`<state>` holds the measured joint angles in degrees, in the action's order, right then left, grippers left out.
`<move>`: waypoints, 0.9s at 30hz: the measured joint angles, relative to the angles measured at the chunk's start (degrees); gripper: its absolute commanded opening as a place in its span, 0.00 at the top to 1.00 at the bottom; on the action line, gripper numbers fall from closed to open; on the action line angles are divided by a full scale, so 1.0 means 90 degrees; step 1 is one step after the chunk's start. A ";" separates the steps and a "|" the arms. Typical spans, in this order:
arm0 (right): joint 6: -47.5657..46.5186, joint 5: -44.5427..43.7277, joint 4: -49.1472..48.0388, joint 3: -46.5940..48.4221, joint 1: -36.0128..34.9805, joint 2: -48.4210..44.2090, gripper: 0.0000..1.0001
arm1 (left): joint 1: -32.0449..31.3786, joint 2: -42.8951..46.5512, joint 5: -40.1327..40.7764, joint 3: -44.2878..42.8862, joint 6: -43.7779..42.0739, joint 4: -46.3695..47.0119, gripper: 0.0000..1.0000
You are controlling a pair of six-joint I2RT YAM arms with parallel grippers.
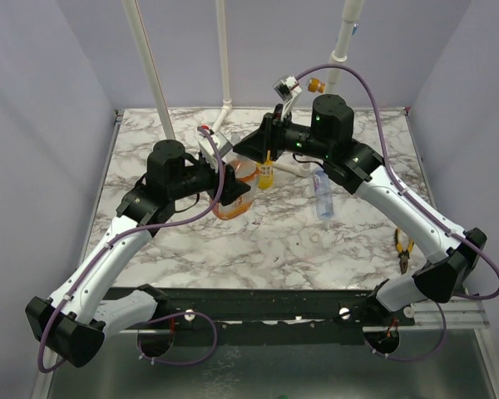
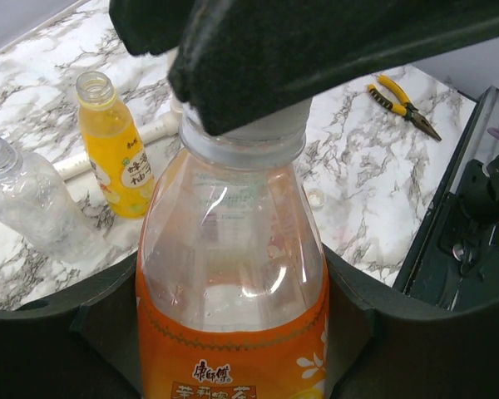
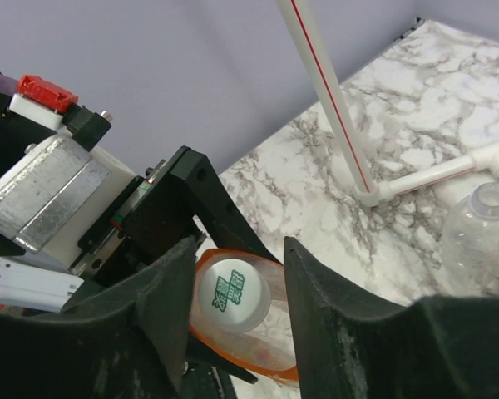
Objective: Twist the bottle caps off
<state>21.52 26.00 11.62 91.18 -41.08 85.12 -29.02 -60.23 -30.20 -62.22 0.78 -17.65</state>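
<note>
Cap (image 3: pixel 230 296), white, on orange bottle (image 2: pixel 233 274) clenched by left claw (image 2: pixel 233 341); right claw (image 3: pixel 237 266) flanks it at three and nine o'clock, grip not discernible. Advice: clamp squarely before twisting.

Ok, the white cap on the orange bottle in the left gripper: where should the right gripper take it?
Take the cap by its round side wall, coming from the side, across the axis of the orange bottle. Its top faces the right wrist camera, a finger either side, and the left gripper clamps that bottle's body, leaving the neck free.
</note>
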 measured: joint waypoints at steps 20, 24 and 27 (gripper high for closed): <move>0.0279 0.0017 -0.0236 -0.0333 -0.0012 0.0056 0.87 | 0.0000 0.0000 0.0197 0.0085 0.0022 0.0046 1.00; 0.0279 -0.0012 -0.0238 -0.0340 -0.0012 0.0056 0.88 | 0.0000 0.0000 0.0192 0.0085 0.0083 0.0056 1.00; 0.0272 -0.0002 -0.0240 -0.0342 -0.0012 0.0041 0.89 | 0.0002 0.0000 0.0129 0.0085 0.0153 0.0061 1.00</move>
<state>23.97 25.98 9.45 88.09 -41.19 85.49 -28.99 -60.23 -29.04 -61.45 2.15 -17.10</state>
